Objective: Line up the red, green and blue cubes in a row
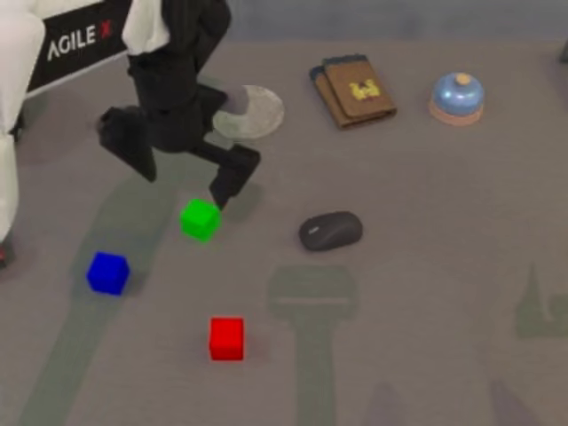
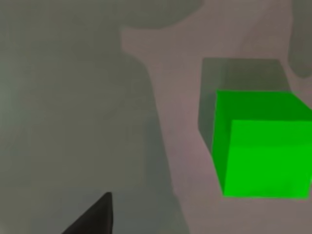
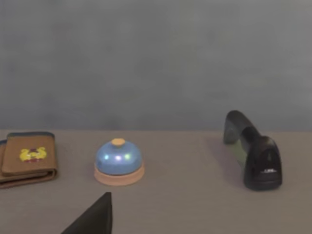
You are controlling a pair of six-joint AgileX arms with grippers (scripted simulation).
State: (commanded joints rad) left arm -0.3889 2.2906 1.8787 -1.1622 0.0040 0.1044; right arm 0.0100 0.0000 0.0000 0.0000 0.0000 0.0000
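The green cube sits left of the table's middle and shows on the right of the left wrist view. My left gripper hangs open just behind and slightly to the left of it, apart from it, holding nothing. Only one dark finger shows in the wrist view. The blue cube lies further left and nearer the front. The red cube rests near the front edge. My right arm is parked outside the top view. One finger of its gripper shows, with nothing held.
A dark grey mouse lies right of the green cube. At the back are a round grey disc, a brown wallet and a blue bell. A black scanner stands to the right of the bell.
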